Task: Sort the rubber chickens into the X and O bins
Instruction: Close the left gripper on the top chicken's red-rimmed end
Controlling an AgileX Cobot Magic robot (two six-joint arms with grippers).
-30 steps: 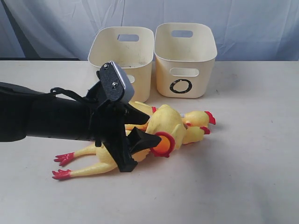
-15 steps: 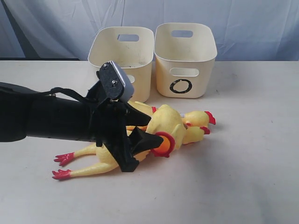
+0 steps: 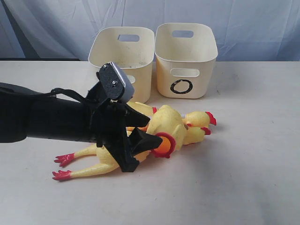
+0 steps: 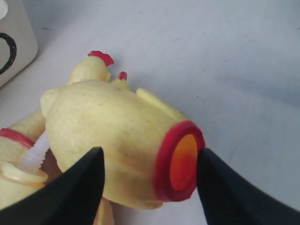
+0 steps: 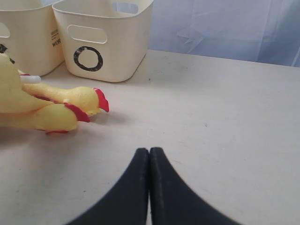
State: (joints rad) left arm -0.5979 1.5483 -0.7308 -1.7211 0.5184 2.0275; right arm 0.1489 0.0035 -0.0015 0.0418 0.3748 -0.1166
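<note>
Straddling with the left end effector (image 4: 147, 161), fingers spread to either side and not yet squeezing, a plump yellow rubber chicken with a red-rimmed orange end (image 4: 108, 126), atop the heap of yellow, red-footed rubber chickens (image 3: 93, 164) on the pale worktop (image 3: 243, 178). Holding nothing in the right end effector (image 5: 149, 153), fingers pressed together over bare worktop. Barely begun by the look of it: no chicken seen in the cream-white plastic tub marked O (image 3: 187, 61) or the matching tub (image 3: 140, 75) beside it, all sorting left to do.

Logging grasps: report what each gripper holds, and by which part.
Nothing is held. The left gripper stands open astride a rubber chicken, near its red-ringed end; the right gripper is shut, empty.
</note>
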